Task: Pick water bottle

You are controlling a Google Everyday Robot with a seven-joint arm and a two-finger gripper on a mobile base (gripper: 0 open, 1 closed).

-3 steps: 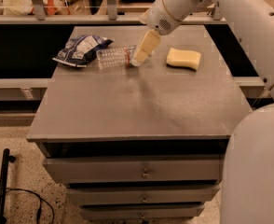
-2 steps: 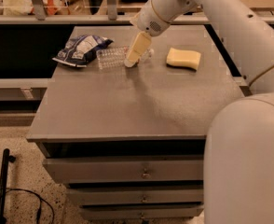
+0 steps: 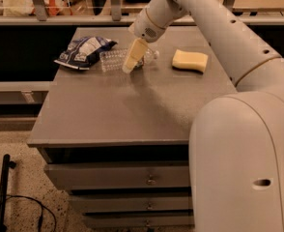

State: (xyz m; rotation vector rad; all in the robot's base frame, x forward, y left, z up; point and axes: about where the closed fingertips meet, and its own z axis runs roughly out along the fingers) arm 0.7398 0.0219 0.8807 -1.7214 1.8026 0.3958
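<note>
The water bottle [image 3: 112,60] lies on its side at the back of the grey table [image 3: 118,110]. It is clear and ribbed, and its cap end points right. My gripper [image 3: 129,68] reaches down from the white arm and stands right at the bottle's middle, covering the label part. The gripper's tip is a little above the table, in front of the bottle. The bottle rests on the table.
A blue-white snack bag [image 3: 84,51] lies just left of the bottle. A yellow sponge [image 3: 190,60] lies to the right. My white arm fills the right side of the view. Drawers sit under the table top. A black cable lies on the floor at the lower left.
The gripper has moved left and down along the bottle, from its cap end to its middle. The arm has swung with it. The bottle, bag and sponge have not moved.
</note>
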